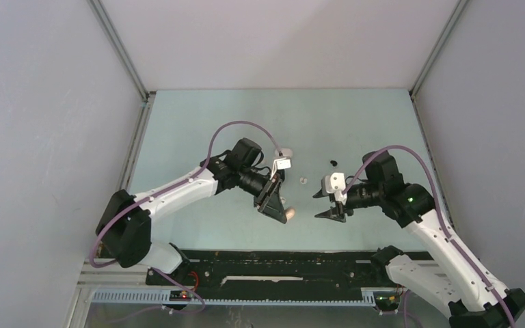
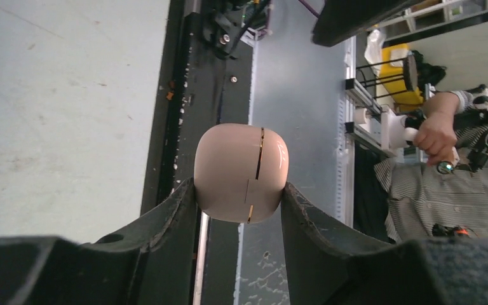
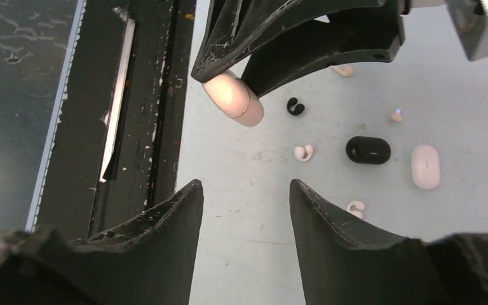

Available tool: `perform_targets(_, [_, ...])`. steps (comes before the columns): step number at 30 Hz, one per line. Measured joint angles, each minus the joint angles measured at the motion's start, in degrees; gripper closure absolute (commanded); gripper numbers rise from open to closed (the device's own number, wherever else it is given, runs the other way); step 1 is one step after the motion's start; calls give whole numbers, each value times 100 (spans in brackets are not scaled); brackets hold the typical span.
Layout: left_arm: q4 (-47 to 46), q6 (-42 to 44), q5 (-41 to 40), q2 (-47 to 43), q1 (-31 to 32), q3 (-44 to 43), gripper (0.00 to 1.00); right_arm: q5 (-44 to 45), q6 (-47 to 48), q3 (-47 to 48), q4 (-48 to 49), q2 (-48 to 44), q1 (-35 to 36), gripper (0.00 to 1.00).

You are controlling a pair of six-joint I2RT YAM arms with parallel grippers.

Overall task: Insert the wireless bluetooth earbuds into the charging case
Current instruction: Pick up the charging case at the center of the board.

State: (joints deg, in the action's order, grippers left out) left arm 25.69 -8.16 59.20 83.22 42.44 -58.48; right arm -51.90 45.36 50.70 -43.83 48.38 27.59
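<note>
My left gripper (image 2: 238,185) is shut on a pale pink, pebble-shaped charging case (image 2: 240,173), lid closed, held above the table near its front edge. The same case (image 3: 234,97) shows in the right wrist view, pinched between the left fingers. My right gripper (image 3: 244,187) hovers open over bare table, nothing between its jaws, a short way right of the case (image 1: 290,214). Earbuds lie loose on the table: a black one (image 3: 295,107), a whitish one (image 3: 303,152), a white one (image 3: 356,208) beside my right finger, and a beige one (image 3: 343,70) partly hidden.
A black case (image 3: 368,150) and a white case (image 3: 426,166) lie shut on the table beyond the earbuds. The black rail (image 1: 280,266) runs along the table's front edge under both arms. Grey walls enclose the left, right and back.
</note>
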Motion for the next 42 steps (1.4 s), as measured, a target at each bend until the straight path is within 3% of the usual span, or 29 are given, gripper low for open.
perform_targets(10, [-348,-341,704,2,9,68,86,483,343,345,-358,848,981,38])
perform_targets(21, [-378,-389,861,236,81,74,88,763,332,509,-295,1086,1578,32])
perform_targets(42, [-197,-376,1008,356,190,74,87,647,321,1086,-549,1781,2033,55])
